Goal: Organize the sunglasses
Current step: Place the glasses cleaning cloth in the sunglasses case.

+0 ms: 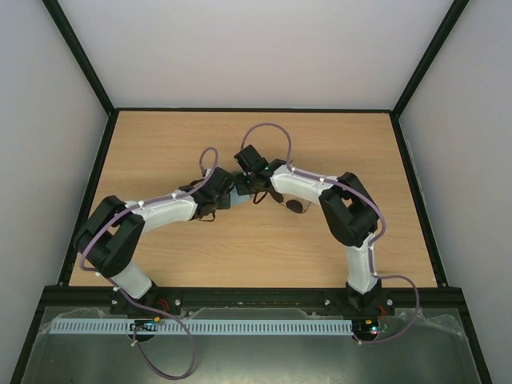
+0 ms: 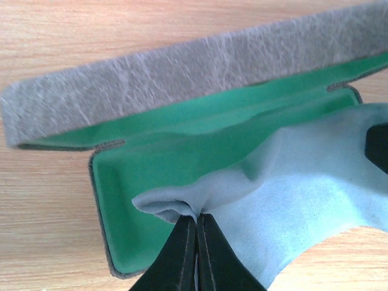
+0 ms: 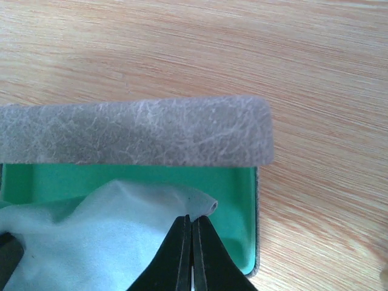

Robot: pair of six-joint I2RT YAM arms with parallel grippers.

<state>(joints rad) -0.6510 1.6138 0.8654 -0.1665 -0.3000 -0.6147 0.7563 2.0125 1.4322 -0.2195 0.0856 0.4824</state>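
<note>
The grey case with green lining lies open in the left wrist view (image 2: 182, 73) and the right wrist view (image 3: 133, 130). A light blue cloth (image 2: 315, 194) hangs over the green tray and also shows in the right wrist view (image 3: 91, 236). My left gripper (image 2: 197, 215) is shut on the cloth's left corner. My right gripper (image 3: 192, 218) is shut on its right corner. In the top view both grippers, left (image 1: 226, 194) and right (image 1: 248, 186), meet mid-table over the case. Both round dark lenses of the sunglasses (image 1: 294, 206) show under the right arm; one is partly hidden.
The wooden table (image 1: 160, 144) has black frame rails along its sides and white walls behind. The right gripper's finger (image 2: 379, 148) shows at the right edge of the left wrist view. The left gripper's finger (image 3: 7, 254) shows at the lower left of the right wrist view.
</note>
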